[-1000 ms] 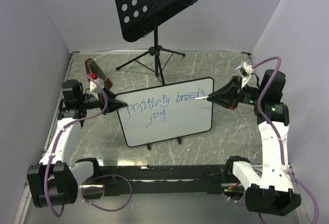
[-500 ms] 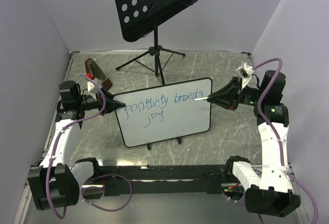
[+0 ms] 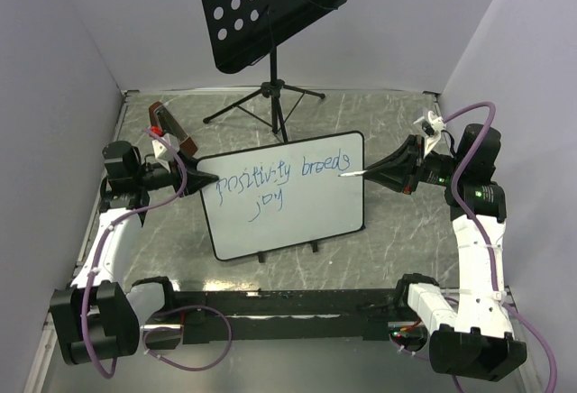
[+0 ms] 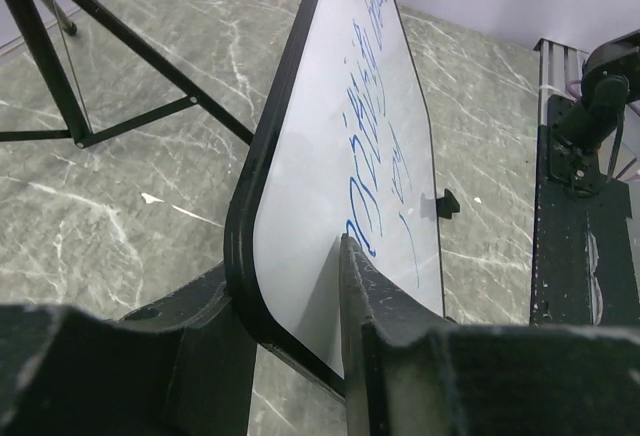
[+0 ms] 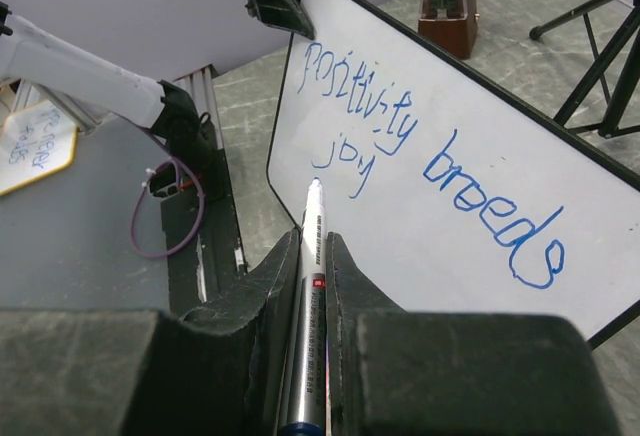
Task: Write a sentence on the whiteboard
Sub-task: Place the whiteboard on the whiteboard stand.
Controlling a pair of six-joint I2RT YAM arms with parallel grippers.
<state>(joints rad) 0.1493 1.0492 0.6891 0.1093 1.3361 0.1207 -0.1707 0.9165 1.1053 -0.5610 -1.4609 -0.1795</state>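
Note:
The whiteboard (image 3: 306, 217) stands tilted on the table's middle, and its two small clips (image 3: 314, 247) are on the lower edge. The sentence (image 3: 279, 175) is in blue: "positivity breeds", with "joy" below it. My left gripper (image 3: 209, 179) is opening at the board's left edge; in the left wrist view (image 4: 290, 286) one finger lies on each face of the whiteboard (image 4: 300, 156). My right gripper (image 3: 383, 169) is shut on a silver marker (image 5: 312, 286). The marker's tip points at the board just below the end of "breeds"; I cannot tell if it touches. The whiteboard (image 5: 420, 246) and sentence (image 5: 400, 126) also show in the right wrist view.
A black perforated music stand (image 3: 270, 5) on a tripod (image 3: 275, 95) stands behind the board. A brown wedge-shaped object (image 3: 167, 123) sits at the far left. A black rail (image 3: 297, 307) runs along the near edge. Walls close in on three sides.
The whiteboard has shifted a little to the left, with my left gripper opening at its edge. My right arm and the marker have hardly moved.

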